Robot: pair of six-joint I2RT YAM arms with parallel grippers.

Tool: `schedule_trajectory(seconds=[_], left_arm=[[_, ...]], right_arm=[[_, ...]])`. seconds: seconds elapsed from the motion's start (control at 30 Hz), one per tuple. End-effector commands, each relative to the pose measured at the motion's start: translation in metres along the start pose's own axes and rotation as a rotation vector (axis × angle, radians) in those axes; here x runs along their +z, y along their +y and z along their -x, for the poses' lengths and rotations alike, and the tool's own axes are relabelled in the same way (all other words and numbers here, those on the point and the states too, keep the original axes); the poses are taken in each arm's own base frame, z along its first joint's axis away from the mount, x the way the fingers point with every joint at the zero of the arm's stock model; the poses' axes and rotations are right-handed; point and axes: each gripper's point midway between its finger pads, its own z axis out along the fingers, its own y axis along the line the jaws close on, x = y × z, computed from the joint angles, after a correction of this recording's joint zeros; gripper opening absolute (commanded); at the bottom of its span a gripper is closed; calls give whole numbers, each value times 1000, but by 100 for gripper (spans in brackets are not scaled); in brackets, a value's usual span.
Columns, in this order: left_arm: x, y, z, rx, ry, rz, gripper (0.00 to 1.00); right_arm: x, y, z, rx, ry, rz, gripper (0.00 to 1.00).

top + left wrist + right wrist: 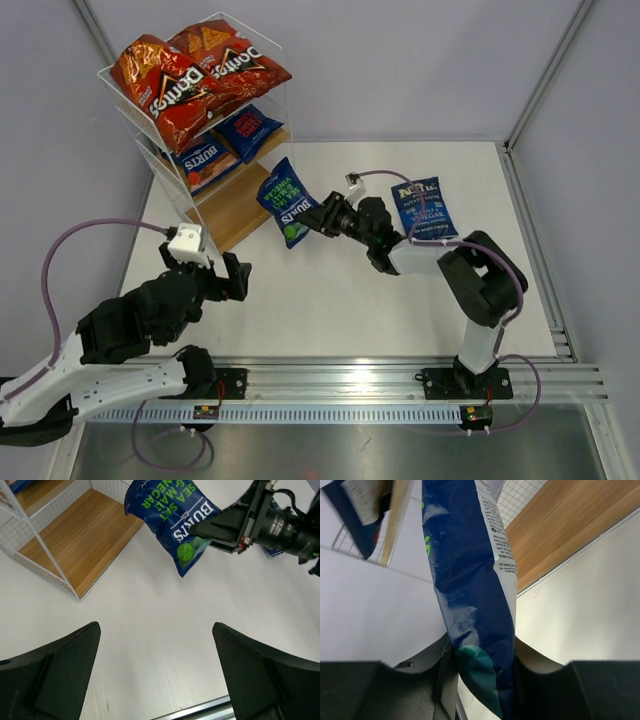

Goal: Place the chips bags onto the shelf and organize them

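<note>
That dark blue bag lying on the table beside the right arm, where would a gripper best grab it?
Probably at the far sealed edge of the Kettle bag, coming down from above: it lies flat, label up, the middle puffed and glossy, the seam thin enough to pinch.

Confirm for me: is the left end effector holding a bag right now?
No, the left end effector is open and empty; the blue bag hangs in the right end effector.
</note>
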Motion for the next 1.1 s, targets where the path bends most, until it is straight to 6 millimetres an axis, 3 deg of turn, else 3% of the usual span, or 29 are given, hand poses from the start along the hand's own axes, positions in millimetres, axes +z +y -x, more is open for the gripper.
schedule_trajectory(seconds=[0.0, 0.07, 0.1, 0.17, 0.2, 0.23, 0.3, 0.37, 0.4, 0.43, 0.5, 0.53, 0.6, 0.63, 0.7, 1.07], left_arm=[[-10, 18, 7, 11, -113, -24, 99], [-12, 23, 9, -23, -153, -23, 99], [-13, 25, 9, -39, -171, -26, 99], [-20, 32, 13, -72, -207, -36, 99], [-20, 33, 12, -76, -211, -36, 99], [-22, 35, 12, -85, -219, -40, 99], [-20, 35, 8, -74, -212, -38, 99], [-19, 36, 6, -71, -206, -27, 99], [-18, 37, 4, -66, -200, -23, 99], [-17, 38, 3, -64, -200, -13, 99], [-17, 39, 3, -64, -197, -7, 99], [-17, 39, 2, -65, -195, -7, 99], [-16, 38, 1, -66, -193, -8, 99], [-16, 38, 0, -69, -193, -12, 99], [-15, 37, 0, -68, -193, -13, 99], [-13, 37, 3, -75, -205, -15, 99]], right_arm=[[28, 7, 7, 106, 11, 66, 25], [46, 11, 11, 123, 28, 86, 25], [55, -5, 2, 147, 48, 59, 24], [70, 1, 8, 166, 45, 93, 23], [78, -12, 0, 179, 59, 77, 23], [87, -6, 7, 173, 44, 98, 22], [101, -20, -3, 177, 59, 74, 23], [117, -16, 0, 168, 57, 78, 23], [124, -29, -9, 178, 71, 52, 23], [133, -22, -8, 166, 65, 64, 24], [144, -31, -18, 166, 74, 44, 24], [152, -24, -20, 147, 77, 48, 24], [160, -32, -30, 136, 89, 13, 24], [167, -22, -31, 118, 80, 28, 24], [175, -19, -36, 112, 84, 30, 24], [206, -20, -68, 78, 130, 0, 27]])
